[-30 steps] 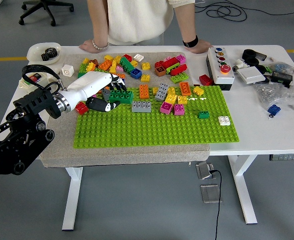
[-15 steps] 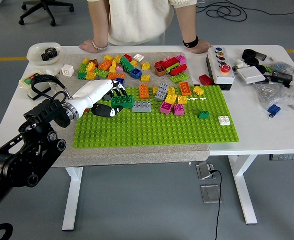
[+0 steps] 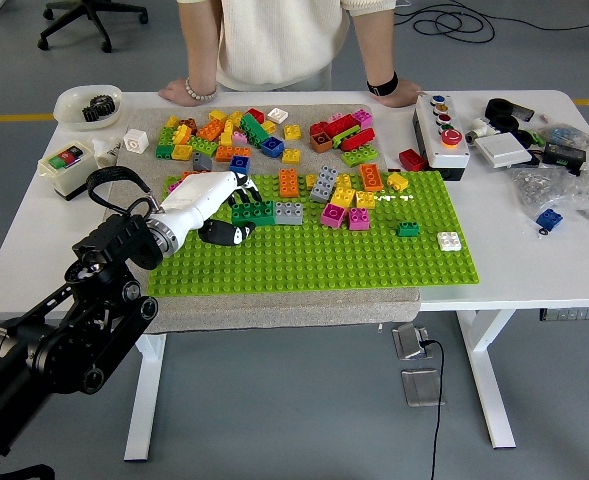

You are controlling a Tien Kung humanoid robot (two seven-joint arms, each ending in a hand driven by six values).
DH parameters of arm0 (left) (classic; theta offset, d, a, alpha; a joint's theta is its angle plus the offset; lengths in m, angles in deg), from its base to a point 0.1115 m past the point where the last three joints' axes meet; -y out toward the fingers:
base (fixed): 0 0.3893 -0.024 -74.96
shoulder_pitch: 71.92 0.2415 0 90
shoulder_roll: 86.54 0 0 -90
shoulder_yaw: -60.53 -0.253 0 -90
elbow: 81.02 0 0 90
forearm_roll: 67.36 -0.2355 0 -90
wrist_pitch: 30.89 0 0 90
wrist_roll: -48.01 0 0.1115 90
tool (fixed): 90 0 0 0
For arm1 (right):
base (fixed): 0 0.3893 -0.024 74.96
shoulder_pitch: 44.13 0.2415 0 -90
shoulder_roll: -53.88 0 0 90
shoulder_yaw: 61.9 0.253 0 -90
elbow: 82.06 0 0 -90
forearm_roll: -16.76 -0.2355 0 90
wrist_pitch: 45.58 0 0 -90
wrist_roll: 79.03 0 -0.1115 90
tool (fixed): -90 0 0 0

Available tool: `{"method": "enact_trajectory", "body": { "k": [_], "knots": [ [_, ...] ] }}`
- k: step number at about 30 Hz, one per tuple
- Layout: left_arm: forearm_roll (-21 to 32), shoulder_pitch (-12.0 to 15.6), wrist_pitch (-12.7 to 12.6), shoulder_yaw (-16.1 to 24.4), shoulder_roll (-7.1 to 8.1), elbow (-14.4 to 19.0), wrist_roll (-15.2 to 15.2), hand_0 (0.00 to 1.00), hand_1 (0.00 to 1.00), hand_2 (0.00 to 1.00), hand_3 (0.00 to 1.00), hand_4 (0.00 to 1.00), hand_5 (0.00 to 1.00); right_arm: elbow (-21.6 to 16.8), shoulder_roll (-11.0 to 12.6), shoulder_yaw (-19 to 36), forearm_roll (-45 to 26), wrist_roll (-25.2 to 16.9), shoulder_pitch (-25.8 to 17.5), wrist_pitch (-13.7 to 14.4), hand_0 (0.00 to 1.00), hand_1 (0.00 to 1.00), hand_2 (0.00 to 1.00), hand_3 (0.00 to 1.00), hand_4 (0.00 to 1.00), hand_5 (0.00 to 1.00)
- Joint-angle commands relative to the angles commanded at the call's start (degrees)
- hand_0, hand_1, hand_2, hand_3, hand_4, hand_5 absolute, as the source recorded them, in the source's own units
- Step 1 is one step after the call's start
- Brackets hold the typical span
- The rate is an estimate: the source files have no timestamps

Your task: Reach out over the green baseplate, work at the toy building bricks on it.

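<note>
Now the robot's left hand [image 3: 206, 198], white with black fingers [image 3: 236, 234], is reaching in over the left part of the flat green bumpy baseplate [image 3: 314, 255]. Its fingers are lying low by a dark green toy brick [image 3: 252, 212]. I cannot tell if they are gripping it or only touching it. The dark green toy brick is sitting just right of the fingers, with a separate grey toy brick [image 3: 289, 212] on its right side. They only look lined up in a row running left to right, pointing away from the hand. The left hand is much nearer; the right hand is not showing at all. More loose bricks are lying behind the baseplate on a grey mat [image 3: 274, 308]. Everything is resting on a white table [image 3: 534, 270]. A person is standing at the far side, resting both hands on the table.
</note>
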Motion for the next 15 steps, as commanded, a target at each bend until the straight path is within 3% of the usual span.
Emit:
{"method": "enact_trajectory", "body": {
  "k": [7,15],
  "knots": [
    [0.0,0.1,-4.5,-0.6,-1.36,-4.2,-1.4,0.587,0.547,0.526,0.524,0.431,0.002,0.0,0.1,-0.2,0.4,0.0,0.0,-0.1,0.741,0.645,0.684,0.64,0.817,0.509],
    [-1.7,0.3,-6.6,-0.7,-2.06,-7.6,-1.5,0.587,0.551,0.527,0.526,0.44,0.002,0.0,0.1,-0.4,0.6,0.0,0.0,-0.1,0.741,0.646,0.685,0.641,0.817,0.509]
  ]
}}
